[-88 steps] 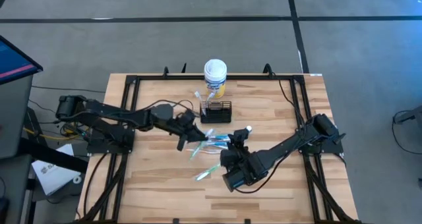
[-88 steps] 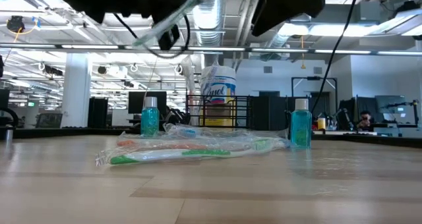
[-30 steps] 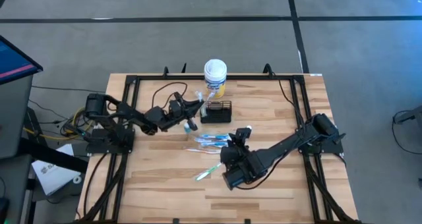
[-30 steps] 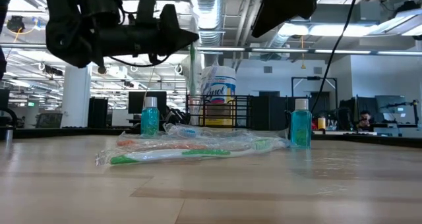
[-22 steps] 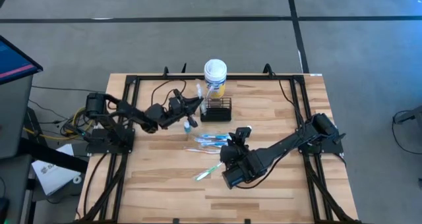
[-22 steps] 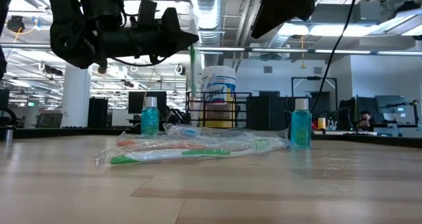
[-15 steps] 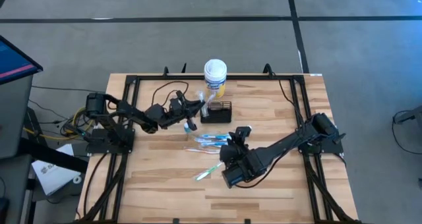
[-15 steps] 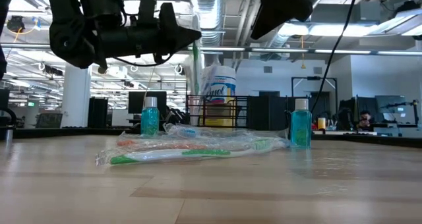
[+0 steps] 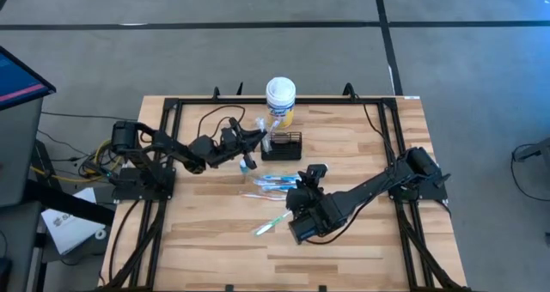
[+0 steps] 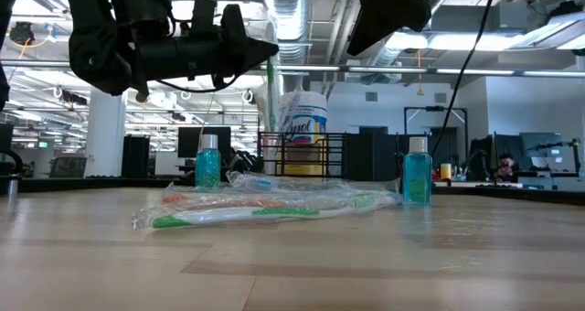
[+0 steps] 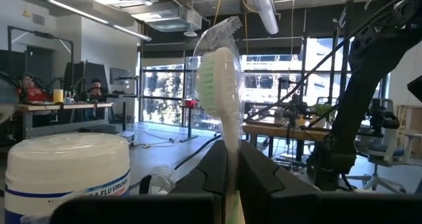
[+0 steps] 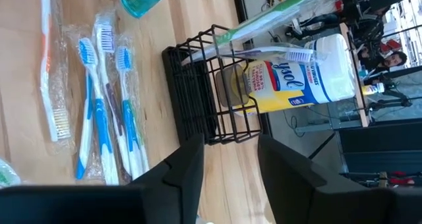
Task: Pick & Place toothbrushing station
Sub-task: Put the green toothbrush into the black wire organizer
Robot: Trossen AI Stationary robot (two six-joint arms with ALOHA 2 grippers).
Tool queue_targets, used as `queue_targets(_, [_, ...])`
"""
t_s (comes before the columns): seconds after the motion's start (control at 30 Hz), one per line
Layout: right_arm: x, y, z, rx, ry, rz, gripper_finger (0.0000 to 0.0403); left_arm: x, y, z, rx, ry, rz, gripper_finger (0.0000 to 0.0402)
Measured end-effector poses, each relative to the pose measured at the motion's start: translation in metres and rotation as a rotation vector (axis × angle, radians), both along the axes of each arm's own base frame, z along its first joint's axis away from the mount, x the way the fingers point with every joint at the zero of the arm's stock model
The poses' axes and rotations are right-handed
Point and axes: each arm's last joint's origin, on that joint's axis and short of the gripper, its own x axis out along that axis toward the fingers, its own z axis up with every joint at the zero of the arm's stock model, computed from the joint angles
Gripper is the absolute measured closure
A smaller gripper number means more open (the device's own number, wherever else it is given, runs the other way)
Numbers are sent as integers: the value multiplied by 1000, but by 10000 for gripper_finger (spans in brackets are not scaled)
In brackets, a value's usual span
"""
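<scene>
Toothbrushing station (image 9: pixel 282 144), a black mesh caddy, sits just ahead of the left gripper (image 9: pixel 254 136), which clamps a wrapped green toothbrush (image 11: pixel 221 105) upright. Off-centre lowering could snag the rim. Right gripper (image 9: pixel 314 173) hangs unclenched nearby.

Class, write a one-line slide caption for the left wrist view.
Left gripper shut on a wrapped green toothbrush, held upright beside the canister.

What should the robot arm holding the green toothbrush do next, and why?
Probably lower it a little. The left gripper is shut on a wrapped green toothbrush, held upright by the near-left corner of the black wire caddy, so easing it down should slide it in. The right gripper waits open above the toothbrushes on the table.
</scene>
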Motion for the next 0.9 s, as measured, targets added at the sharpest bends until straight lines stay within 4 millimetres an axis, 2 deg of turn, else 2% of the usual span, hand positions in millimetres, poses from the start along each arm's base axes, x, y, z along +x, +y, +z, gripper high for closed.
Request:
queue_targets(0.23, [0,0,0,1,-2,0,274,-3,0,8,10,-31,6,394])
queue_targets(0.57, [0,0,0,2,-4,1,274,-2,0,5,23,10,12,394])
queue_targets(0.7, [0,0,0,3,-5,1,274,1,-1,-4,16,40,14,394])
queue_targets(0.9, [0,1,0,3,-6,1,274,8,1,-28,-3,117,24,394])
